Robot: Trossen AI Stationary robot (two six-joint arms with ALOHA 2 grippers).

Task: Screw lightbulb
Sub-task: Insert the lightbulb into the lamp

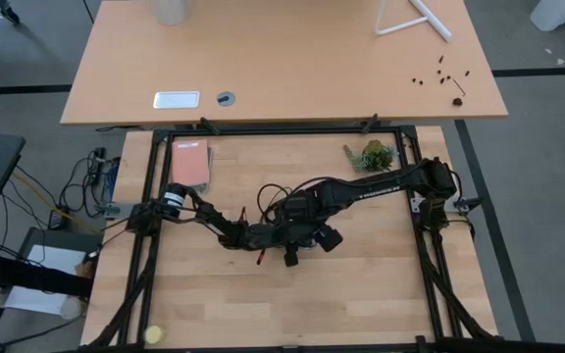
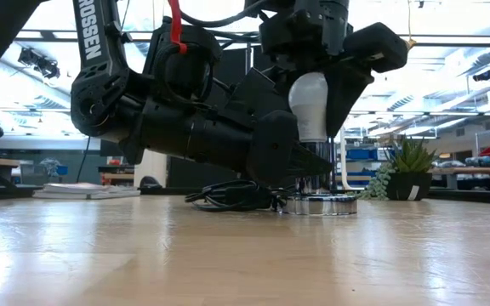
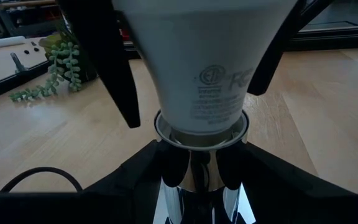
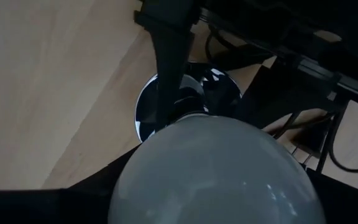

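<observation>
low view shows lightbulb (image 2: 310, 104) upright over socket (image 2: 317, 204).

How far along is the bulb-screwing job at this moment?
Done: the lightbulb stands upright with its base entering the socket. In hand: the right hand grips the bulb from above, while the left hand braces the socket stem. Left: whether the thread is fully seated cannot be told; releasing remains.

Bright ceiling light washed out the room behind the worktop (image 2: 228, 255), leaving the arms in dark silhouette. Up close, the lightbulb (image 4: 213, 171) looked soft and grey, unfocused.
</observation>
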